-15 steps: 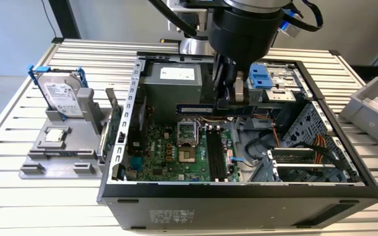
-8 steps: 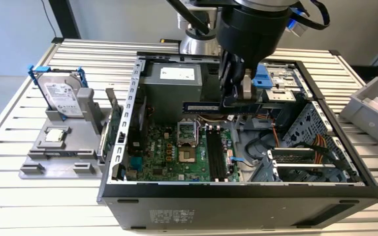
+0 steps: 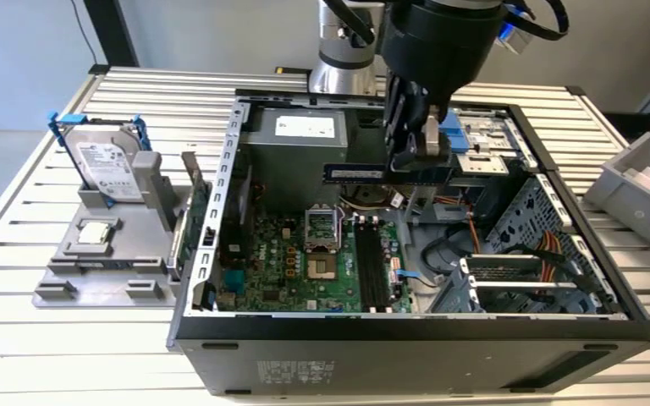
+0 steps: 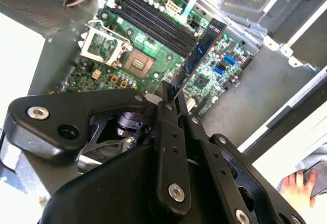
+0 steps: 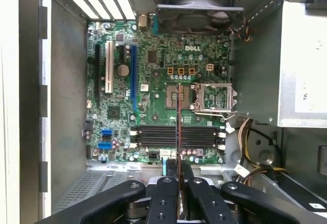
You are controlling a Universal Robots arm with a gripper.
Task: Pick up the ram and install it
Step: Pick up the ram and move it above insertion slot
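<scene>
Gripper with ram over computer case

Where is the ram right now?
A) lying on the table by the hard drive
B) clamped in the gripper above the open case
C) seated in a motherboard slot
B: the gripper is shut on the ram, holding it above the motherboard, whose memory slots are empty.

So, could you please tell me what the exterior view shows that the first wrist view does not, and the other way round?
The exterior view adds the hard drive on its grey stand beside the computer case, and a grey bin. The first wrist view adds the case fan and a white card slot. Both share the hand shut on the ram, held above the motherboard and its black memory slots.
</scene>
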